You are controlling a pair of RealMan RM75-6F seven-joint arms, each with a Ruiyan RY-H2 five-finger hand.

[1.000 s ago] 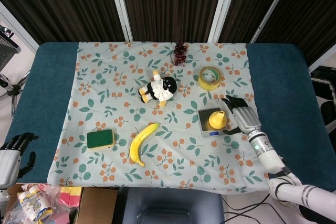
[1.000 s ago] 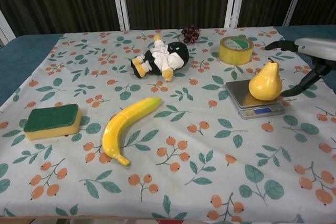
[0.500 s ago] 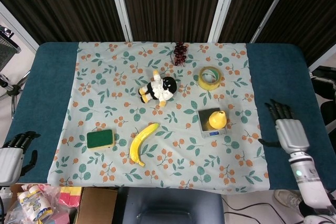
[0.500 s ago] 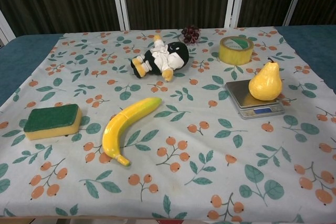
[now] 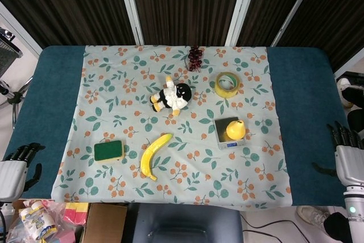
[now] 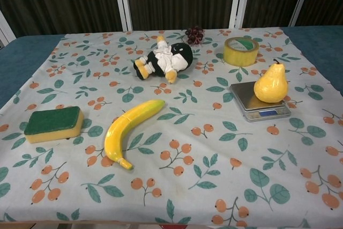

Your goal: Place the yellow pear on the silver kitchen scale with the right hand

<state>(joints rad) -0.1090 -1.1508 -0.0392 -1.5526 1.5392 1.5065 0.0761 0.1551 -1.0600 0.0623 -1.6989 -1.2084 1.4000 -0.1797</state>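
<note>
Smooth, glossy pear (image 6: 270, 83) upright on scale (image 6: 259, 103), stem up, seated toward right side of brushed-metal platform. Scale rectangular, small display strip at front edge. Right hand (image 5: 350, 157) well clear at table's right edge, fingers spread, nothing held. Left hand (image 5: 13, 169) at lower left corner, dark fingers slightly curled and apart, nothing held. Printed cloth (image 6: 214, 175) lightly wrinkled. Curved banana (image 6: 127, 130), rectangular foam sponge (image 6: 53, 123), tape ring (image 6: 240, 51) nearby.
</note>
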